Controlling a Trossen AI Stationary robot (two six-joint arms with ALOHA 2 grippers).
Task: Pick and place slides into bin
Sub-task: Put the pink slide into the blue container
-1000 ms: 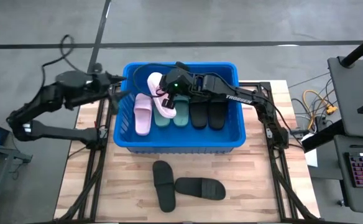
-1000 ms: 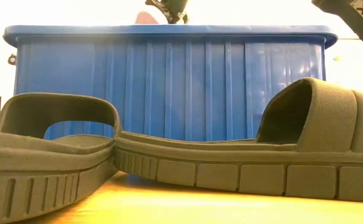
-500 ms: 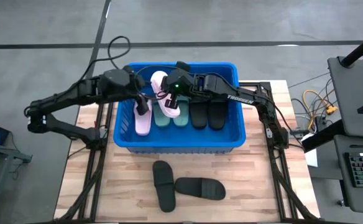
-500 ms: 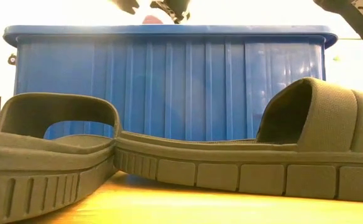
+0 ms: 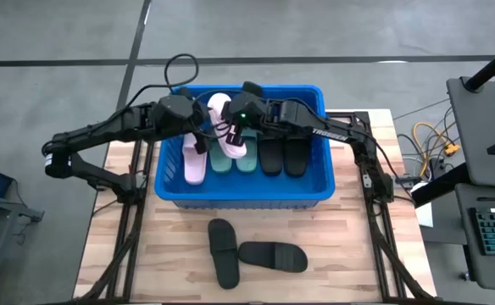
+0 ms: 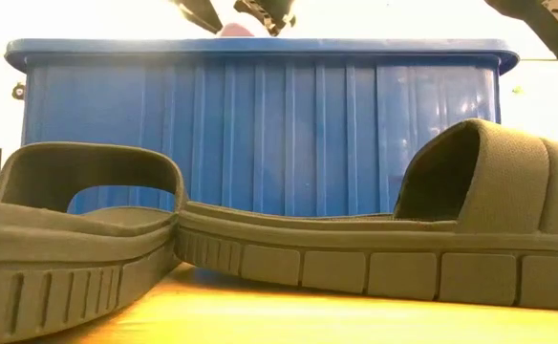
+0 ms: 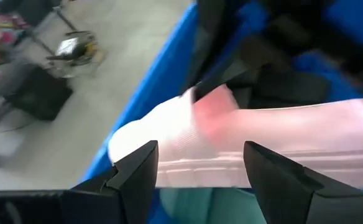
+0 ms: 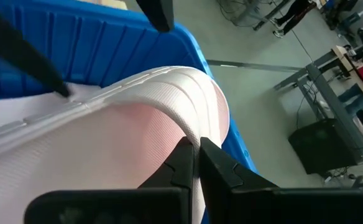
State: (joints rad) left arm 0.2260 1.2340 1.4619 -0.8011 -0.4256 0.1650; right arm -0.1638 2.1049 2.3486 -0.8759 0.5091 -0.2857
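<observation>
A pink slide (image 5: pixel 221 119) is lifted over the far left part of the bin (image 5: pixel 315 191). The right gripper (image 5: pixel 233 135) pinches its strap, arm stretched over the bin from the right. The left gripper (image 5: pixel 203 135), fingers spread, reaches in from the left beside the slide. Two black slides (image 5: pixel 252 252) lie on the table (image 5: pixel 349 263), near side.

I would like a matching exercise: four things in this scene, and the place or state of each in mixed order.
Things:
1. right gripper
2. left gripper
3. two black slides
4. sage green slides

States:
A. lying inside the blue bin
B. shut on the raised pink slide
C. open, close to that pink slide
D. on the wooden table, outside the bin

Pairs: 1-B, 2-C, 3-D, 4-A
</observation>
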